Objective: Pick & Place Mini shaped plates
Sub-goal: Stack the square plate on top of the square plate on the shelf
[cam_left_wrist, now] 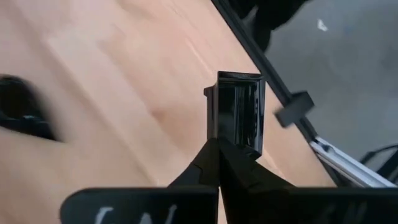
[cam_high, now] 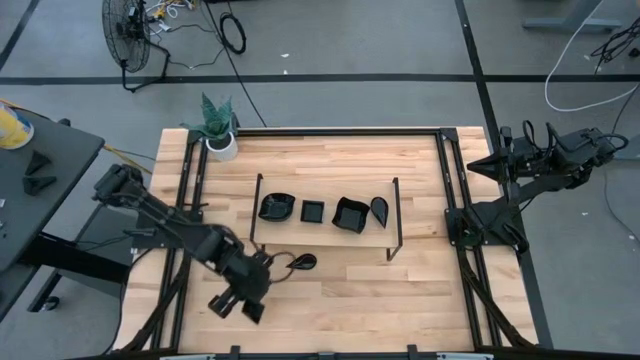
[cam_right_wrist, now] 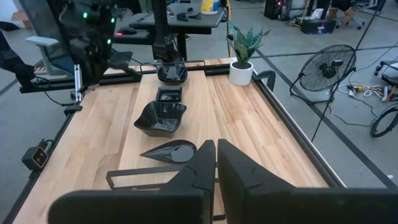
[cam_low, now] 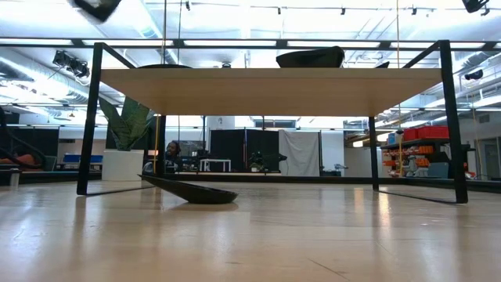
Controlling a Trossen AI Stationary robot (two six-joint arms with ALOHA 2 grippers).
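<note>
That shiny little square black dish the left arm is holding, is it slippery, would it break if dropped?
Probably slippery: the square dish has a glossy, mirror-like surface, and the left end effector pinches only one thin edge. It looks rigid, holding its shape. If ceramic or glass, which I can't confirm, a drop onto the wooden table might chip it.

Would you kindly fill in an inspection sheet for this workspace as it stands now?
Surface: wooden table with a black-framed raised shelf at its middle.
Job's things: wavy dish, small square dish, large wavy dish and teardrop dish on the shelf; loose dish on the table; held square dish.
Clutter: potted plant at the far left corner.
Tools: left tool shut on the held square dish, near the front left; right tool shut, empty, parked at the right.
Cables: black coil and white cable on the floor.
Surroundings: floor fan, side desk.
</note>
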